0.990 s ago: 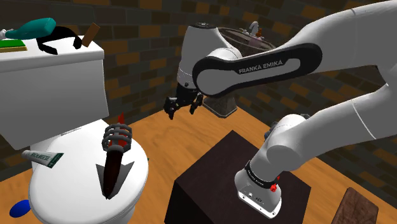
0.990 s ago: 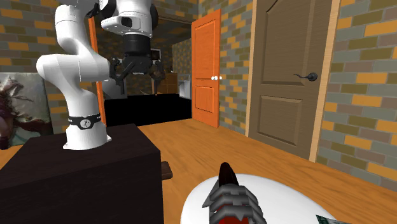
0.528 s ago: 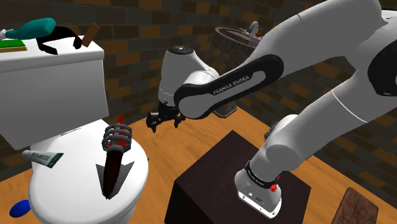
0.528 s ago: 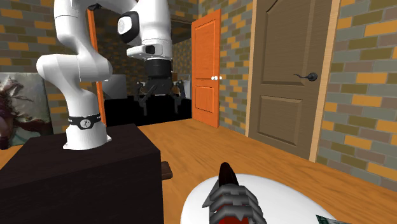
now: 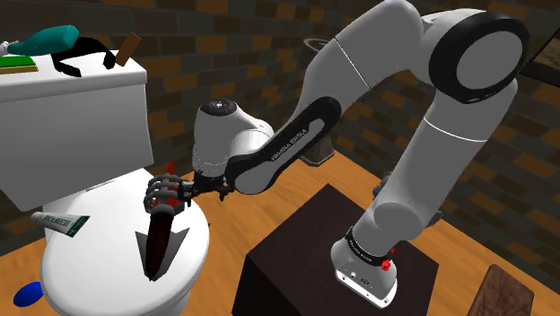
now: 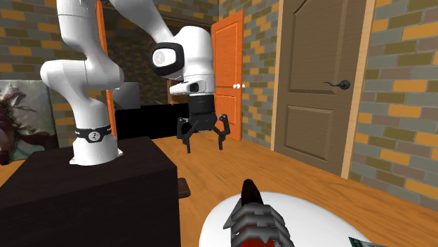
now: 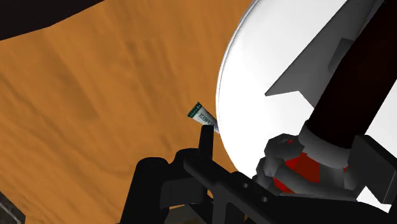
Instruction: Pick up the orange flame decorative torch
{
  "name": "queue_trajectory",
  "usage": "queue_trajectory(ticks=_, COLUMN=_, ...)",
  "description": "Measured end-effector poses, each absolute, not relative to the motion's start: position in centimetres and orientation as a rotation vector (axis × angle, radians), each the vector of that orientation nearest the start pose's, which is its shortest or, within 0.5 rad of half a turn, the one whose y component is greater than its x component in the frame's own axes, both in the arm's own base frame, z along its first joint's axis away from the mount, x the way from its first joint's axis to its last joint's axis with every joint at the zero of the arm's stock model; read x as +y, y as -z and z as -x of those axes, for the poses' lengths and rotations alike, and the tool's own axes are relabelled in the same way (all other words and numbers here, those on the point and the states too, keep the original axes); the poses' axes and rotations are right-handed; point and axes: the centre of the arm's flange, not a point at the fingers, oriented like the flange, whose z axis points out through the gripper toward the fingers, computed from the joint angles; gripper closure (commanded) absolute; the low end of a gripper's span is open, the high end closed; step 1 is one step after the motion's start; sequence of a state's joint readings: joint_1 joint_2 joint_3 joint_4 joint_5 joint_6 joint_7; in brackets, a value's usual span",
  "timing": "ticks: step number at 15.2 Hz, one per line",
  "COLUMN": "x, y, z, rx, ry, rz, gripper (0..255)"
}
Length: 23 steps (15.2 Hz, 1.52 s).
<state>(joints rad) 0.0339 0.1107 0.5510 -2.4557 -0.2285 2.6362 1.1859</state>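
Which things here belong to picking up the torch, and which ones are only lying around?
For the job:
- torch, red tip and dark handle, lying on the white toilet lid
- gripper, fingers open

Lying about:
- toothpaste tube
- teal bottle
- blue object

Shoulder view looks down from beside the stand onto the toilet lid. Second exterior view sits low there, facing the arm. Wrist view is close above. All see the torch.
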Motion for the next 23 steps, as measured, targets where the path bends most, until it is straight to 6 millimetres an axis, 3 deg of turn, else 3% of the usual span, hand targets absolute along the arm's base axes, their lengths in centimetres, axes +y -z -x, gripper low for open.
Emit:
queue_trajectory(ticks=14, x=38.5, y=-15.0, z=-47.2, rx=0.804, ry=0.217, rz=2.945, gripper=0)
queue_trajectory(ticks=22, x=39.1, y=-10.4, z=-47.6, rx=0.814, ry=0.221, rz=2.94, gripper=0)
queue_trajectory(ticks=23, x=39.1, y=-10.2, z=-47.6, rx=0.814, ry=0.221, rz=2.94, gripper=255)
